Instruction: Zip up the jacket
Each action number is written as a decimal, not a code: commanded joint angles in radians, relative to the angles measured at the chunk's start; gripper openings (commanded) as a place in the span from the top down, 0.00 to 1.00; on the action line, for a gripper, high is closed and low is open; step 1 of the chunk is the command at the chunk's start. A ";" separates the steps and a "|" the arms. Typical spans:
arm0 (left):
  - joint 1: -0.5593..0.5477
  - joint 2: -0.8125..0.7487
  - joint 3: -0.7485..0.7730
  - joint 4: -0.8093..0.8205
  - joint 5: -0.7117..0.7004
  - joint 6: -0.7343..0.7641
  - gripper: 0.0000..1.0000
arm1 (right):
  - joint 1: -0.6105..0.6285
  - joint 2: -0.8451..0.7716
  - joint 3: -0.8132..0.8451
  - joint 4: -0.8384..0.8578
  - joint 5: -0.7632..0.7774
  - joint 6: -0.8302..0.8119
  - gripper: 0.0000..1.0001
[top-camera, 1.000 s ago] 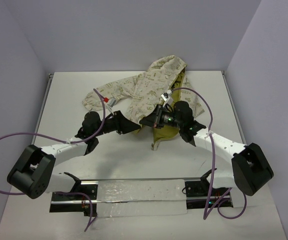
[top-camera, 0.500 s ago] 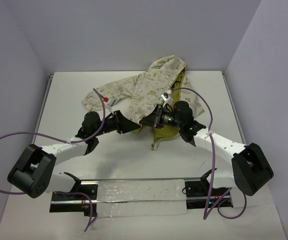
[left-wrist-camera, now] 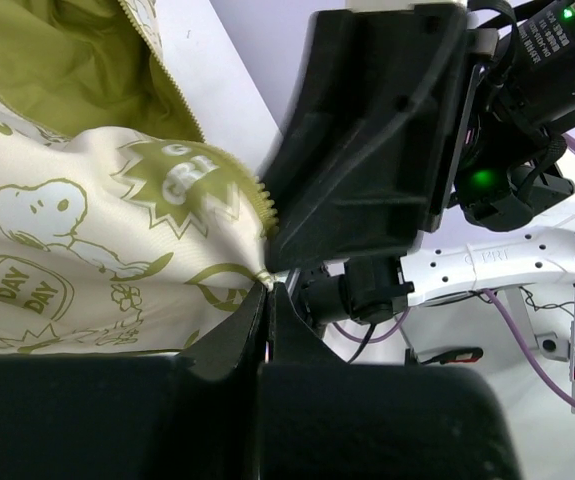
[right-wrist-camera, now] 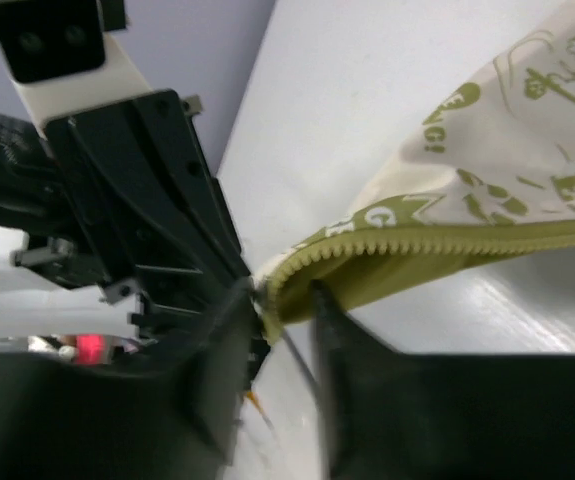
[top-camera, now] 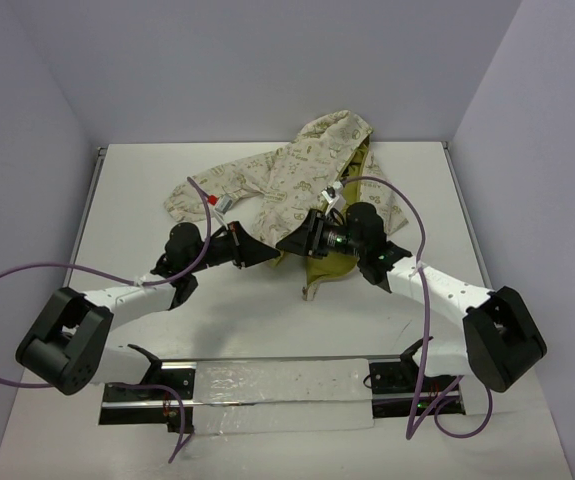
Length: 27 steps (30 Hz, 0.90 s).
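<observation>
- Comparing w/ the top views from 1 s and 0.5 s back: almost nothing has moved. Right jaws have opened a touch. Left jaws look to be in the same spot.
- Jacket (top-camera: 297,170) has the same outline as before. It lies crumpled on the surface (top-camera: 137,200), mostly beyond both sets of jaws, w/ its near hem reaching in to them.
- Left jaws are pressed together, pinching the hem corner of the cream printed panel. Zipper teeth (left-wrist-camera: 207,145) run up and away from the pinch, w/ olive lining (left-wrist-camera: 57,60) exposed beyond.
- Right jaws sit tip to tip w/ the left ones, nearly touching.
- Right wrist view: fingers (right-wrist-camera: 342,335) narrowly parted, and the folded end of the same toothed edge (right-wrist-camera: 417,245) comes in between the tips. Can't tell whether they actually grip it or only straddle it.
- No slider or pull tab made out in any view; prob. hidden between the two sets of jaws.
- Reading: the small change looks like the right jaws opening to leave the hem corner to the left ones, not a pull. Front is wide open and no teeth are meshed, so zipping hasn't started.
- Risk: w/ the tips this close, a nudge could bump the left pinch and shift the hem.
</observation>
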 commanded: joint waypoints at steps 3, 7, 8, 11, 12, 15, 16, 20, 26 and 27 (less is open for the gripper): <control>-0.003 0.011 0.024 0.029 -0.040 -0.004 1.00 | 0.006 -0.075 0.036 -0.171 0.080 -0.051 0.17; -0.002 0.026 0.002 0.053 -0.067 -0.015 1.00 | 0.007 -0.185 0.080 -0.358 0.185 -0.121 0.09; 0.001 0.034 -0.006 0.069 -0.078 -0.027 1.00 | 0.007 -0.223 0.095 -0.422 0.221 -0.145 0.09; 0.018 0.056 -0.021 0.103 -0.111 -0.083 1.00 | 0.006 -0.351 0.121 -0.586 0.361 -0.204 0.10; 0.023 0.057 -0.029 0.120 -0.129 -0.097 1.00 | 0.006 -0.376 0.113 -0.617 0.440 -0.211 0.11; 0.042 0.032 -0.033 0.083 -0.184 -0.122 1.00 | 0.006 -0.473 0.042 -0.773 0.625 -0.196 0.15; 0.045 0.015 -0.025 0.033 -0.224 -0.117 1.00 | 0.006 -0.497 0.004 -0.825 0.720 -0.169 0.14; 0.046 -0.031 0.020 -0.095 -0.299 -0.087 1.00 | 0.006 -0.512 -0.122 -0.851 0.781 -0.045 0.05; 0.046 -0.080 0.054 -0.183 -0.322 -0.061 1.00 | 0.007 -0.414 -0.280 -0.566 0.727 0.124 0.06; 0.046 -0.083 0.049 -0.180 -0.319 -0.061 1.00 | 0.007 -0.386 -0.280 -0.524 0.726 0.132 0.07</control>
